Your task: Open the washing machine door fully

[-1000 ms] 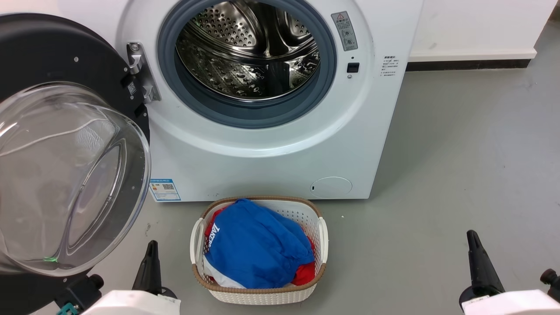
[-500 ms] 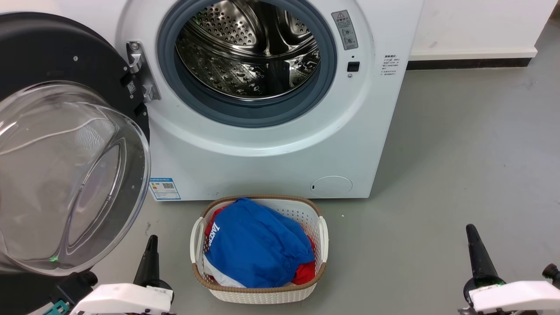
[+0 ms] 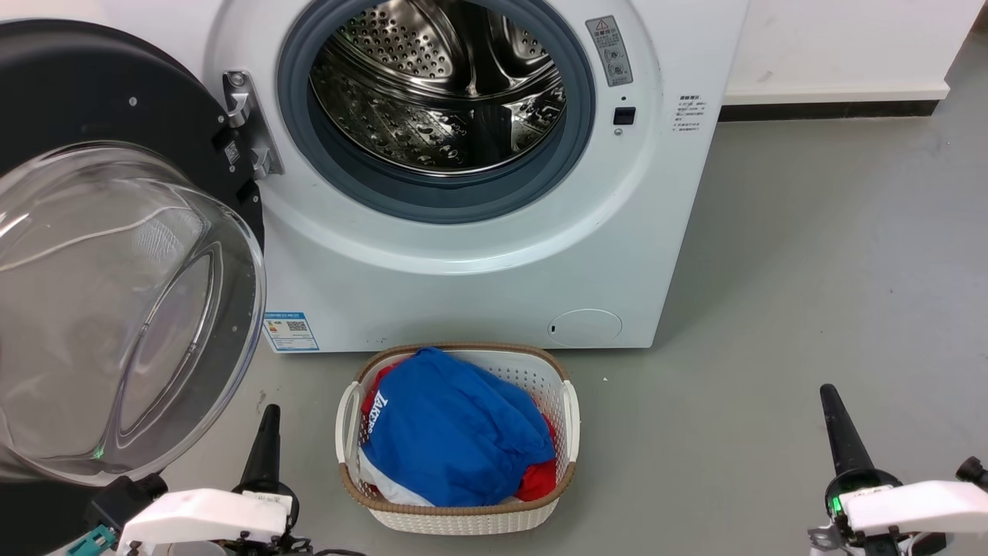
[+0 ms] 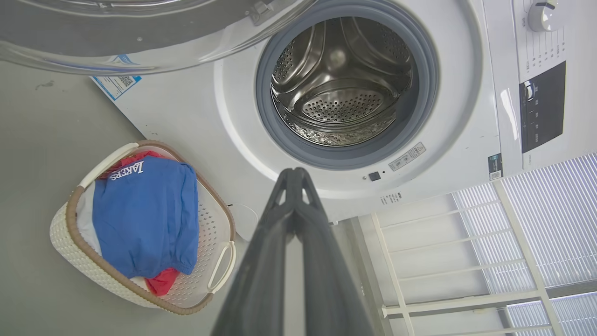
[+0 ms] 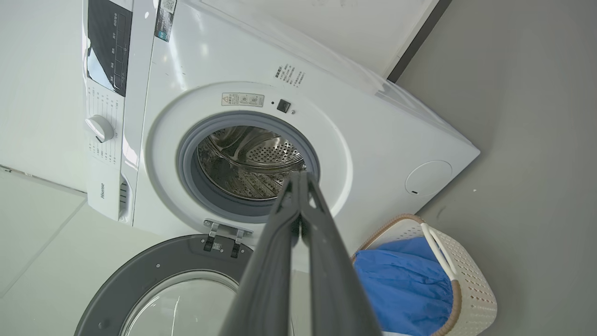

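The floor [image 3: 810, 270] is plain grey, and a white wall [image 3: 834, 46] w/ a dark strip at its foot runs behind on the right side. The washing machine [image 3: 463, 286], a big white box, stands on this floor and takes the upper middle of the head view. The washing machine door [image 3: 93, 85] is swung wide open to the left of the opening. Its black ring faces outward and its clear glass bowl [image 3: 116, 309] bulges toward the camera. The drum [image 3: 440, 85] is fully exposed, perforated steel w/ a grey gasket [image 3: 432, 202] around it. Just in front of the machine a white laundry basket [image 3: 463, 523] w/ a brown rim sits on the floor. A blue garment [image 3: 455, 432] w/ white letters lies on top, and some red cloth [image 3: 540, 483] shows under it. The left gripper [image 3: 268, 417] is at lower left, below the glass bowl and apart from the basket. In the left wrist view its two dark fingers meet at the tips, nothing between them. The right gripper [image 3: 830, 398] is at lower right over bare floor, well apart from machine and basket. In the right wrist view its fingers are pressed together too, empty. Small things on the machine front: a round cap [image 3: 584, 328] at bottom right, a blue label [image 3: 290, 332] at bottom left, and a metal hinge [image 3: 247, 127] that holds the door at the left edge of the opening.
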`<state>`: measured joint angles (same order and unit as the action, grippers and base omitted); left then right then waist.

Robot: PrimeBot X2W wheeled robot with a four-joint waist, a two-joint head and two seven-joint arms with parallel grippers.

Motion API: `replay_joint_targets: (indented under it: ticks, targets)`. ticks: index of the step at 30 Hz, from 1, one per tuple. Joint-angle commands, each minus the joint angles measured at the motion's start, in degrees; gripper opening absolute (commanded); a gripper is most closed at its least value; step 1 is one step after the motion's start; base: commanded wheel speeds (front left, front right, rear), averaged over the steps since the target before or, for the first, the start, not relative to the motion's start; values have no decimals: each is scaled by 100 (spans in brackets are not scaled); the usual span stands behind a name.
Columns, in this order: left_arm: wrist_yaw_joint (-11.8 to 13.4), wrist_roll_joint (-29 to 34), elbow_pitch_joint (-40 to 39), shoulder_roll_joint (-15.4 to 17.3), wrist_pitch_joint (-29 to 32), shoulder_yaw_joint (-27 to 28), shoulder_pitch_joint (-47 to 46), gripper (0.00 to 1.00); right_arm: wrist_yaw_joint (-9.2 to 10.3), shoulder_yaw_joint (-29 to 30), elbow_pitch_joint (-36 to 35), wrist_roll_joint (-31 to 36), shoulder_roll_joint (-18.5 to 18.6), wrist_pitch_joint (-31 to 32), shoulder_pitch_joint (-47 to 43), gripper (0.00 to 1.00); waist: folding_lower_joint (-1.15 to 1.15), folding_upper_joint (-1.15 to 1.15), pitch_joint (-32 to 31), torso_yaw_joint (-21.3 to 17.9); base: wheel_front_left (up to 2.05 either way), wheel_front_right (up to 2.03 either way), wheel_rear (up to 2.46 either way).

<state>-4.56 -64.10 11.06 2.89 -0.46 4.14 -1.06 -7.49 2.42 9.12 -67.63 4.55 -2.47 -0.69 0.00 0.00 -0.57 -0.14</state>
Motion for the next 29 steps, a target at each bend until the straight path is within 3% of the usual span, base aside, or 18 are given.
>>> replay_joint_targets:
  ticks: [1,29]
  targets:
    - [-59,-126,-27,-1,33,28,-138,0,-1,13,-24,-128,38,26,151,0,0,0,1,0,0,0,0]
    - [-199,-1640,163,-3,416,147,-372,0,0,114,266,-1549,16,418,476,0,0,0,38,7,0,0,0]
